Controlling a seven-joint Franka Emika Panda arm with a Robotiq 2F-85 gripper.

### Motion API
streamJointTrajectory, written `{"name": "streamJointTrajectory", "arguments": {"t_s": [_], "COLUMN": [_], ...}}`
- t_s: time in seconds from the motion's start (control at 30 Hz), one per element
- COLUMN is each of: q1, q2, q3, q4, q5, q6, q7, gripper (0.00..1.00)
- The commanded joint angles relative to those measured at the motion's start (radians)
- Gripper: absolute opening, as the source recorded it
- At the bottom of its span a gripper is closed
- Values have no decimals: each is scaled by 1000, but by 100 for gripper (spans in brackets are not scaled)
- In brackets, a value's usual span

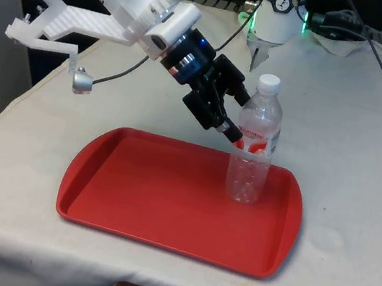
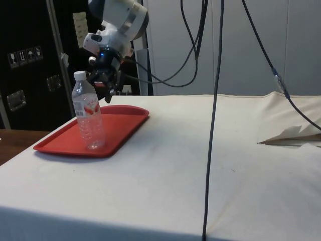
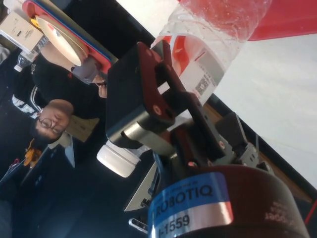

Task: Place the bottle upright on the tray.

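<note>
A clear plastic bottle (image 1: pixel 250 164) with a white cap and a red-and-white label stands upright on the red tray (image 1: pixel 131 192), near the tray's end on the front view's right. My gripper (image 1: pixel 238 116) is tilted down beside the bottle's upper half at label height, on the front view's left of it. Its fingers are spread open, with the tips close to the label. In the side view the bottle (image 2: pixel 89 120) stands on the tray (image 2: pixel 125 118) with the gripper (image 2: pixel 106 89) just behind it. The wrist view has the bottle (image 3: pixel 208 54) just past one black finger (image 3: pixel 143 99).
The tray lies near the table's front edge in the front view. Black cables (image 2: pixel 215 100) hang over the table in the side view, and a fold of cloth (image 2: pixel 291 135) lies at its right. A person (image 3: pixel 54 119) appears beyond the table in the wrist view.
</note>
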Motion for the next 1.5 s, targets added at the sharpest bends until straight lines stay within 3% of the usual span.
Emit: {"name": "streamJointTrajectory", "arguments": {"t_s": [0.0, 0.47, 0.57, 0.8, 0.87, 1.47], "q1": [1, 4, 1, 3, 1, 3], "q2": [1, 25, 20, 37, 33, 31], "q3": [-2, -44, -42, -74, -72, -146], "q4": [0, 33, 26, 50, 43, 79], "q5": [-1, -42, -38, -69, -60, -80], "q6": [1, 24, 20, 33, 28, -6], "q7": [0, 3, -1, 2, -1, 3], "gripper": [100, 100, 100, 100, 100, 100]}}
